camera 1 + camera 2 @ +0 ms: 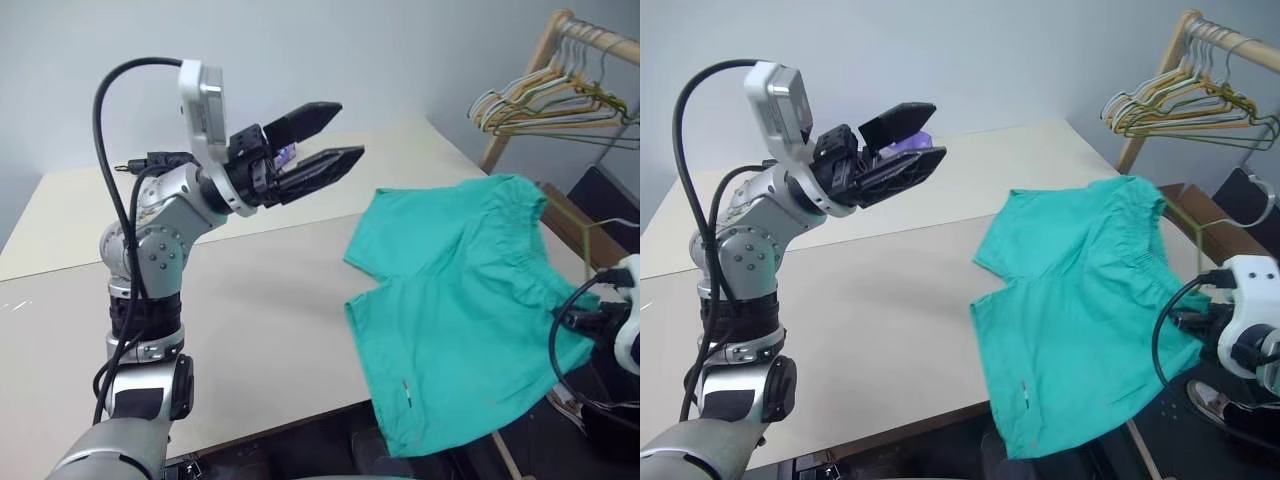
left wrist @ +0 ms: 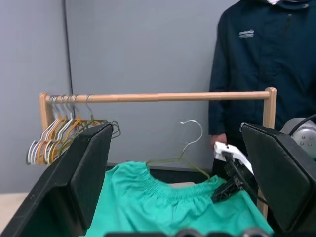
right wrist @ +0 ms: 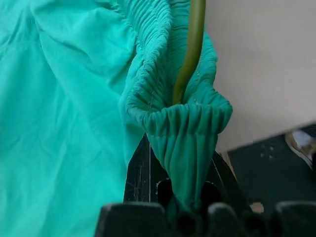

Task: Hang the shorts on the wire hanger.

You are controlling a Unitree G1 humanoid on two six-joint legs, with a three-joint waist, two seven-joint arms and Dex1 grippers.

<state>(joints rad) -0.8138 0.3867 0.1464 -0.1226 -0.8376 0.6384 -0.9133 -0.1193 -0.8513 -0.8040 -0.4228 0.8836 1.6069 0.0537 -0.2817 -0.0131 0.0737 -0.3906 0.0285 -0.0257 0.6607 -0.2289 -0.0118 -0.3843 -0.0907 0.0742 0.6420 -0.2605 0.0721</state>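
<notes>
The teal-green soft fabric shorts [image 1: 455, 300] are lying spread on the pale flat surface [image 1: 250, 300], their gathered elastic waistband toward its right edge and one leg hanging over the near edge. The thin olive-gold wire hanger [image 3: 190, 49] is running along the waistband and disappearing into a fold of it, as the right wrist view is showing; in the left wrist view its triangular body [image 2: 175, 162] is sitting just behind the waistband with the curved hook standing up.

The right gripper [image 3: 185, 197] is sitting at the right edge of the shorts, its black fingers pinched together on a bunched piece of the waistband fabric, which is passing between them.

The left gripper [image 1: 325, 140] is hanging raised above the surface, well apart from the shorts, pointing toward them with its two black fingers spread wide and nothing between them.

Beyond the surface, a wooden clothes rail [image 2: 158, 97] is carrying a bunch of pale and multicoloured hangers [image 1: 545, 100] at one end. A person in a dark navy jacket [image 2: 261, 64] is standing behind the rail.
</notes>
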